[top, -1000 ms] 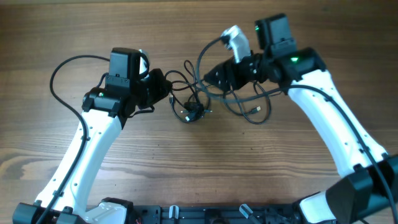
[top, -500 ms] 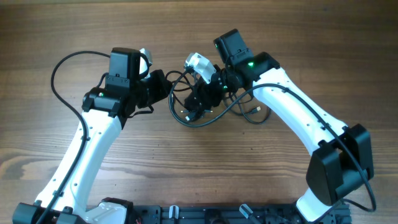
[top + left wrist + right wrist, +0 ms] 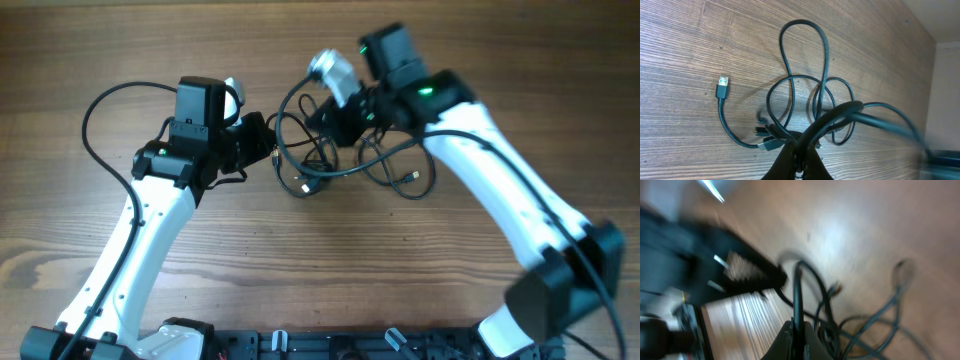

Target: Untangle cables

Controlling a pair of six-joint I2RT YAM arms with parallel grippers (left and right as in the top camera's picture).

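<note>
**Right pincer clamped on the cables**

Left gripper [image 3: 799, 152] closed, empty, above the cables [image 3: 330, 160]; right gripper [image 3: 796, 340] pinched shut on one. Tangled in loops on the wooden table [image 3: 300, 270], mid-far, between both arms. Plug end [image 3: 722, 86] lying loose at left.

Left arm [image 3: 150, 210] reaching up from the bottom-left corner, elbow bent, wrist turned inward toward centre. Left gripper [image 3: 262, 142] with jaws pinched tight on nothing. Right arm [image 3: 500, 190] sweeping up from the bottom right, forearm long and angled leftward. Right gripper [image 3: 335, 122] raised at centre, jaws clamped shut around a strand [image 3: 798, 300]. Both grippers near each other, facing.
</note>
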